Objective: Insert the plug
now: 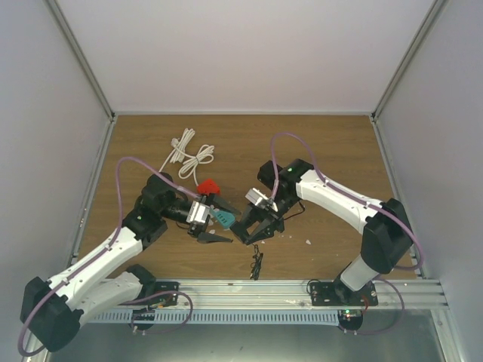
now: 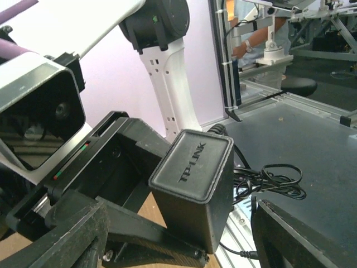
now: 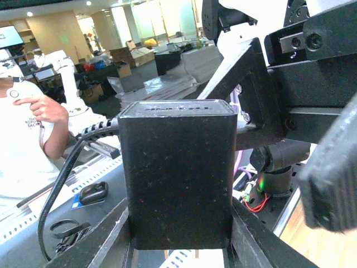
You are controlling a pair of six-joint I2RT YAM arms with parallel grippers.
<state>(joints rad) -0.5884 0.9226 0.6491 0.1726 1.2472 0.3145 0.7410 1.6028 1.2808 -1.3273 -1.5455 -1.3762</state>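
1. The plug (image 3: pixel 178 173) is a black block marked TP-LINK. It is held up off the table (image 1: pixel 324 143) at the middle of the workspace, between the two wrists.
2. The right gripper (image 1: pixel 253 228) is clamped on the plug. In the right wrist view its fingers (image 3: pixel 103 237) press the lower part of the block from both sides.
3. A black cord (image 3: pixel 67 167) leaves one upper corner of the block and hangs down. A loose cord bundle (image 1: pixel 257 264) hangs above the table just near of the grippers, close to the near edge.
4. The left gripper (image 1: pixel 230 225) faces the plug from the left with its fingers (image 2: pixel 56 234) spread apart, gripping nothing. In the left wrist view the plug sits ahead of them, in the gap.
5. From above, a teal piece (image 1: pixel 224 219) shows between the left fingers; I cannot tell what it is.
6. A red object (image 1: pixel 208 185) rests on the table just far of the left wrist.
7. A coiled white cable (image 1: pixel 189 154) lies farther off, toward the far left.
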